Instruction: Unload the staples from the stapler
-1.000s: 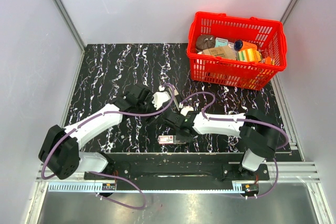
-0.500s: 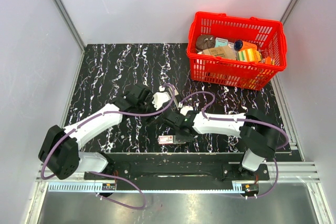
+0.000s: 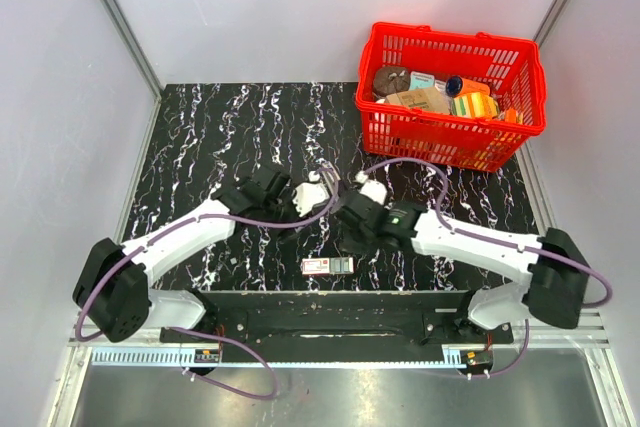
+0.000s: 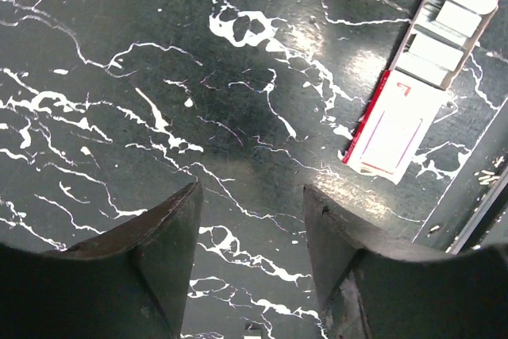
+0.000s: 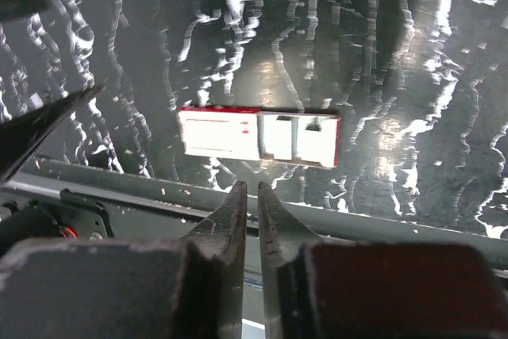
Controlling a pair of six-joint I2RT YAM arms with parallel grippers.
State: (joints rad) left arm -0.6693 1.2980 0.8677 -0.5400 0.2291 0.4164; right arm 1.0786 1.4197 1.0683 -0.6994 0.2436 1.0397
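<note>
I moved right arm [image 3: 470, 237] off box [image 3: 328, 265] | right jaws almost clenched, empty | left jaws released, empty | stapler only partly seen: unloading unconfirmed.

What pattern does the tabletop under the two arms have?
The flat tabletop is black with white marble-like veining, clearest in the left wrist view.
</note>
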